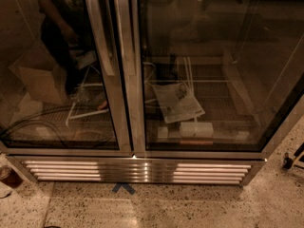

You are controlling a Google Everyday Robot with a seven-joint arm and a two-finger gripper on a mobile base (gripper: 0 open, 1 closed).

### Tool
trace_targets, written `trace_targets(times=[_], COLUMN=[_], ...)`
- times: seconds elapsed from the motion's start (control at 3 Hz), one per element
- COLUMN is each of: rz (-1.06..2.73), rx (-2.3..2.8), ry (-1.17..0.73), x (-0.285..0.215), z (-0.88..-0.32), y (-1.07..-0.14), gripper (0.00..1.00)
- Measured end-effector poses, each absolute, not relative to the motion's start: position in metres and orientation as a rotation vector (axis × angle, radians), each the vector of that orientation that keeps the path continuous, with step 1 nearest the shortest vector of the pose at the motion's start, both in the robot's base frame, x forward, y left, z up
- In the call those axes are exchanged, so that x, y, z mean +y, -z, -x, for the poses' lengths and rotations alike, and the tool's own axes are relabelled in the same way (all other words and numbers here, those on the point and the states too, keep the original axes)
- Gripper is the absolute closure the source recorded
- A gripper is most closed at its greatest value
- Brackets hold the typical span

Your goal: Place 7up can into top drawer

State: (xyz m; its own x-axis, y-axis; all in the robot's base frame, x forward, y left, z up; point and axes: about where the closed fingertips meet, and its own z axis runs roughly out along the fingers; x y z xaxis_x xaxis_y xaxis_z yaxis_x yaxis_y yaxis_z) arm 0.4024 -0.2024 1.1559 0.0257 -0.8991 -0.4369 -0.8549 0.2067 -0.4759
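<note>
The 7up can is out of view and so is the top drawer. My gripper is not in view either. The camera view is filled by a two-door glass-front cooler seen from above, with its steel door handles left of the middle.
Behind the right glass lie a printed paper sheet and a small white box. A steel vent grille runs along the cooler's base. On the speckled floor are a blue tape mark, a caster at the right and a dark object at the left edge.
</note>
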Motion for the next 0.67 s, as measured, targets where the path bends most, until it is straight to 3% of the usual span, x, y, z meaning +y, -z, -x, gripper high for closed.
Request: trace_targets(times=[0.67], rz=[1.668], rx=[1.847], ry=[0.061], x=[-0.196], z=[-0.401], y=[-1.107], gripper=[0.0])
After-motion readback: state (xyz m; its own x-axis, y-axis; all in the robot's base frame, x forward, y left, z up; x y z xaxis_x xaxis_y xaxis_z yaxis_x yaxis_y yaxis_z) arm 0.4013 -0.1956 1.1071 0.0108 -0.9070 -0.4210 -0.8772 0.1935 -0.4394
